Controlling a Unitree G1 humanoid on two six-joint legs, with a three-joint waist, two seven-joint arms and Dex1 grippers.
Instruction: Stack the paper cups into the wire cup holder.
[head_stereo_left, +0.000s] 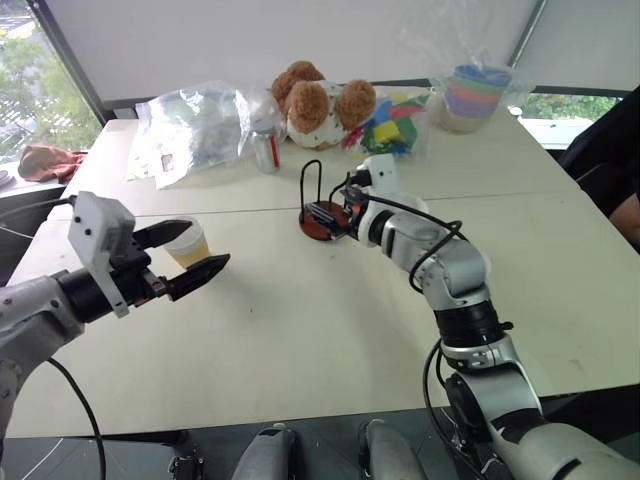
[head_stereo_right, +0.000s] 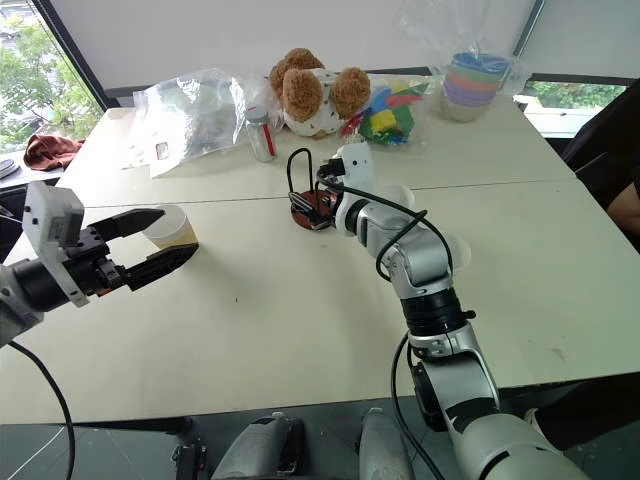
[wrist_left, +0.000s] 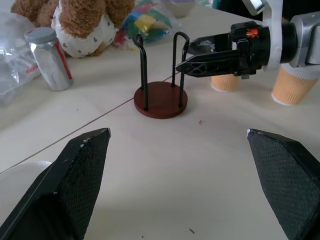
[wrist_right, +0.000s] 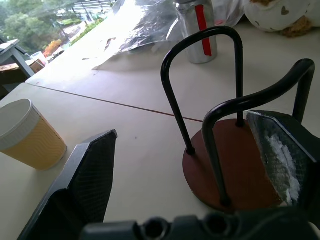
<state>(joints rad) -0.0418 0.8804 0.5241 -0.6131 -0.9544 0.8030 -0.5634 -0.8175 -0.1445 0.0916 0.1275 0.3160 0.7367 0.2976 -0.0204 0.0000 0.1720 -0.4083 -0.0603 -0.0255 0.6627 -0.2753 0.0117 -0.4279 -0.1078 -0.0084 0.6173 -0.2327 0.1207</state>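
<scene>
Two tools, both with fingers apart and nothing held.
Right tool (head_stereo_left: 330, 216) reaches level to the wire cup holder (wrist_left: 160, 98) mid-counter (head_stereo_left: 300, 330); left tool (head_stereo_left: 190, 255) hovers beside one paper cup (head_stereo_right: 172, 226); two cups (wrist_left: 291, 85) stand past the holder.

paper cups (wrist_left: 290, 85): ribbed matt paper, yellow-tan
wire cup holder (wrist_right: 235, 165): smooth, kinda glossy black wire, matt red-brown disc base
table (head_stereo_left: 300, 330): matt cream top, smooth
teddy bear (head_stereo_left: 320, 100): fuzzy plush
can (wrist_left: 48, 58): shiny metal
bags (head_stereo_left: 195, 125): crinkly clear plastic
fingers (wrist_left: 75, 175): black, finely textured pads
</scene>
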